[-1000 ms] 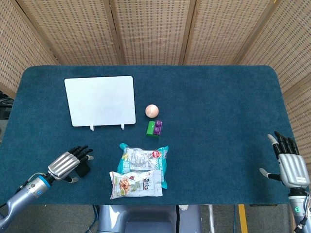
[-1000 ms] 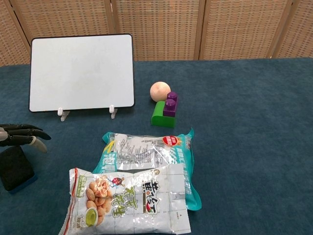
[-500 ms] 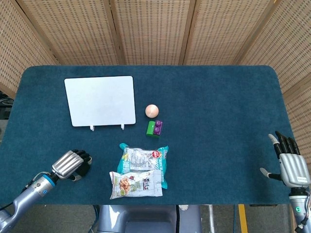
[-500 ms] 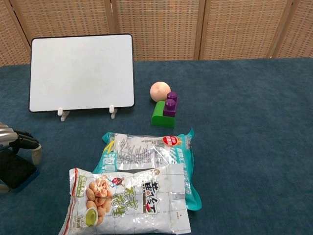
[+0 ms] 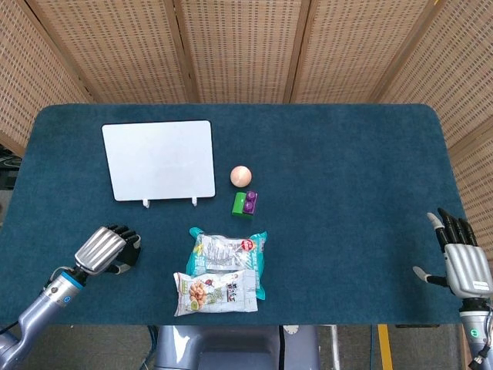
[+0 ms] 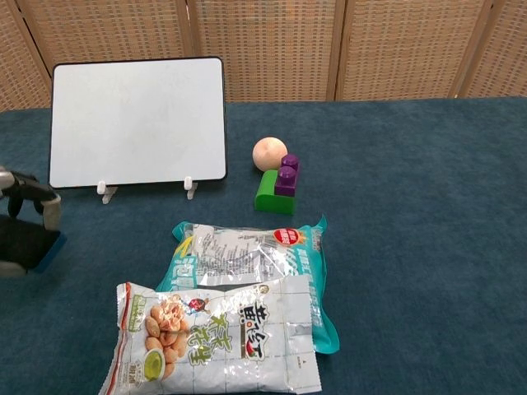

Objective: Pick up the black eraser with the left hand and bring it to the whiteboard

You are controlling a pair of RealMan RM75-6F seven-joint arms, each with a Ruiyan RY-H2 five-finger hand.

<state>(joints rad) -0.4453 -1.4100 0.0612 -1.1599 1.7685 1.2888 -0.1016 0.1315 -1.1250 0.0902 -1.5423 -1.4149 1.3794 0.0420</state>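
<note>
Lifted now, the black eraser sits inside the left hand, where a second ago it stood on the surface with the fingers merely stretched over it. They have since curled round it, and in the chest view the whole bundle has risen and drifted toward the whiteboard. I would judge the pick-up done and the carry begun.

How the eraser lies is hard to read: only a dark slab with a blue edge shows below the fingers, its longer side seemingly running across the palm, roughly level. Which end leads I cannot tell.

Ahead of the hand, beyond its knuckles, the whiteboard stands upright on two small white feet, well apart from it. Off to the hand's inner side lie two snack bags, overlapping, and past them a green and purple block beside a peach-coloured ball. Far across the surface, the right hand rests with fingers spread, holding nothing.
</note>
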